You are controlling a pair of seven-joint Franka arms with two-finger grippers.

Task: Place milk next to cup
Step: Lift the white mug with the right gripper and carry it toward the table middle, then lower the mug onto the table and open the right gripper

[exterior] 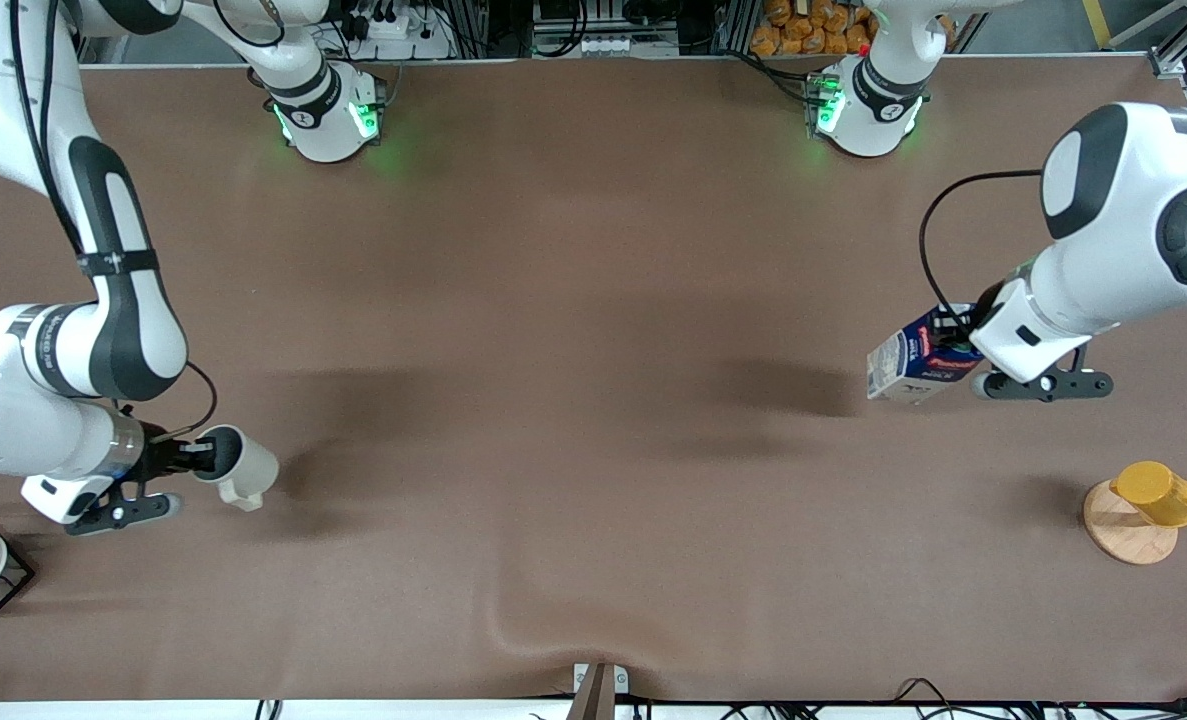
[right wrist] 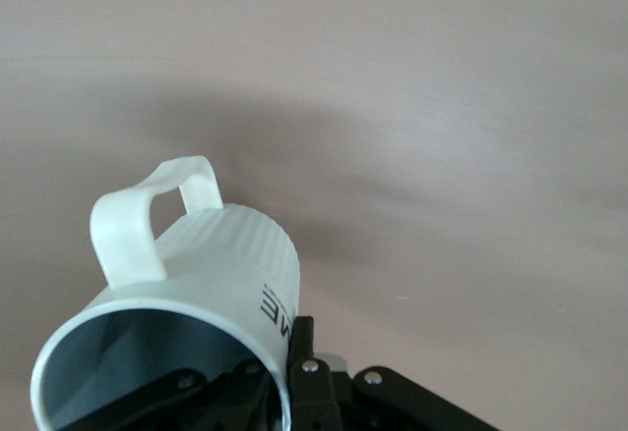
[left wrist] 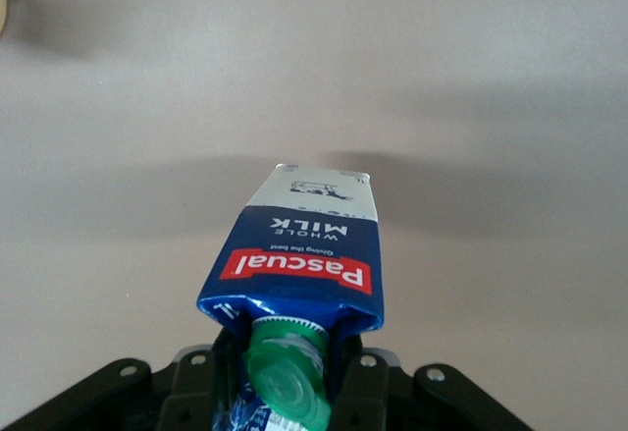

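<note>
Now left gripper (left wrist: 285, 377) jaws clamp milk (left wrist: 299, 259), "Pascual WHOLE MILK"; right gripper (right wrist: 280, 377) jaws clamp cup (right wrist: 196, 303).

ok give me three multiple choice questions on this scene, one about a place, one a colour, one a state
1. Where is the yellow cup?
A. on a round wooden stand at the left arm's end of the table
B. in the right gripper
C. beside the right arm's base

2. What colour is the milk carton's cap?
A. red
B. green
C. white

3. What state is the cream-white mug in?
A. standing on the table
B. held tilted in the right gripper
C. upside down on the stand

Answers:
1 A, the front view shows it on the wooden stand near that end.
2 B, the left wrist view shows a green round cap.
3 B, the jaws clamp its rim and its shadow lies apart from it.

The left gripper holds the milk carton.
</note>
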